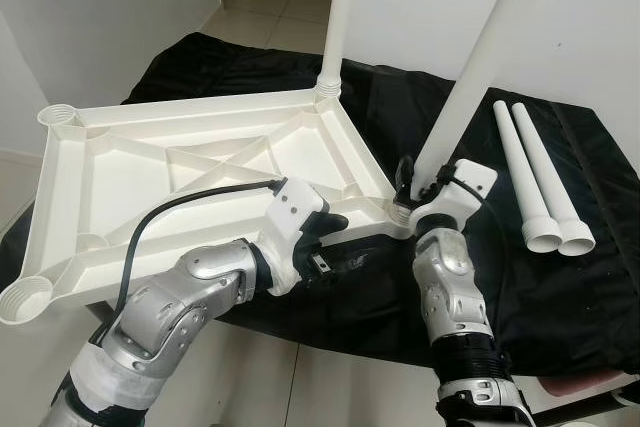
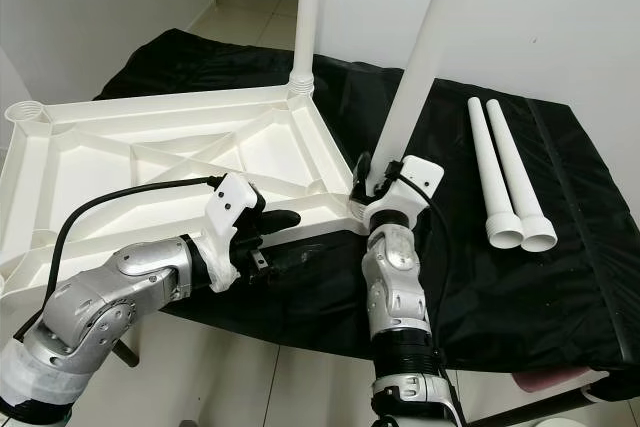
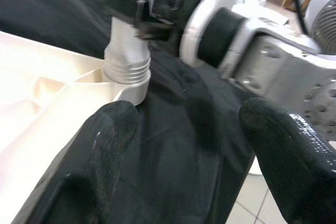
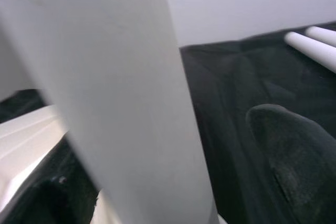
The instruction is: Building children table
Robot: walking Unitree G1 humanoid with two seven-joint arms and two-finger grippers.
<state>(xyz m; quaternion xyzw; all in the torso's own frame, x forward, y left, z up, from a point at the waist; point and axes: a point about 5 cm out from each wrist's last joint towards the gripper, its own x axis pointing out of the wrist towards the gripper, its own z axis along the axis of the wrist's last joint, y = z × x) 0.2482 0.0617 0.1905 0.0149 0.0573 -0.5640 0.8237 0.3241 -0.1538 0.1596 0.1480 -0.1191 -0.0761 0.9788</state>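
Upturned white ribbed tabletop (image 1: 200,162), right tool (image 1: 418,185) open around its screwed-in corner leg (image 1: 470,77), left tool (image 1: 325,247) spread alongside.

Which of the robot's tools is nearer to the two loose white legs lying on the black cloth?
Right. The right tool is open around the near corner leg beside the loose legs; the left tool sits farther off at the tabletop edge.
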